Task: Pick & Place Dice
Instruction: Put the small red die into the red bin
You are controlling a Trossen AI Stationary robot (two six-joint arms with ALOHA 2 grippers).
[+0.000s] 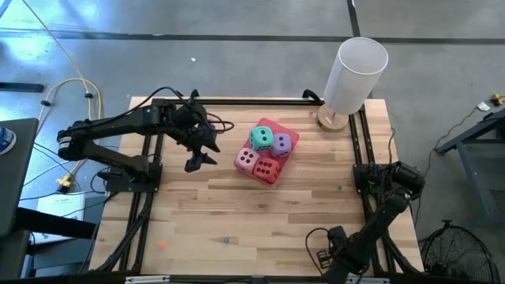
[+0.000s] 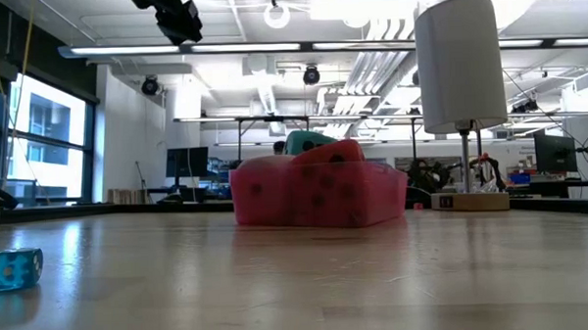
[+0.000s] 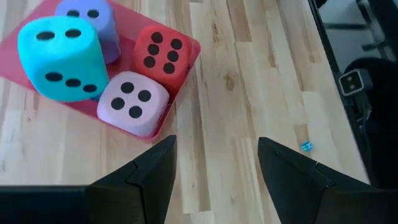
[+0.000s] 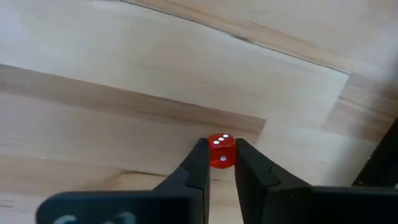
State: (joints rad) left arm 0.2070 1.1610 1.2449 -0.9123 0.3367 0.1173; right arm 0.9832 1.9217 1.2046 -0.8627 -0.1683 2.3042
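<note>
Four soft dice sit close together in a pink box (image 1: 289,134) at the table's middle: teal (image 1: 260,138), purple (image 1: 282,144), pale pink (image 1: 247,160) and red (image 1: 267,169). The left wrist view shows them too: teal (image 3: 59,56), purple (image 3: 87,15), red (image 3: 163,53), pale pink (image 3: 132,102). My left gripper (image 1: 197,160) hangs open above the table, just left of the box, and touches nothing (image 3: 214,168). My right gripper (image 4: 221,163) is moving at the table's near right corner, shut on a tiny red die (image 4: 221,151) with white pips. My right gripper pinches the tiny red die by two opposite faces (image 4: 213,155), at the free ends of its two fingers. The fingers point down at the wooden table top. I cannot tell whether the die rests on the wood or is lifted clear.
A white cylinder lamp (image 1: 355,71) on a wooden base stands at the table's far right corner. A tiny blue die (image 2: 13,268) lies on the bare wood, also seen as a blue speck (image 3: 305,146). Black frame rails (image 1: 150,181) run along the table's sides.
</note>
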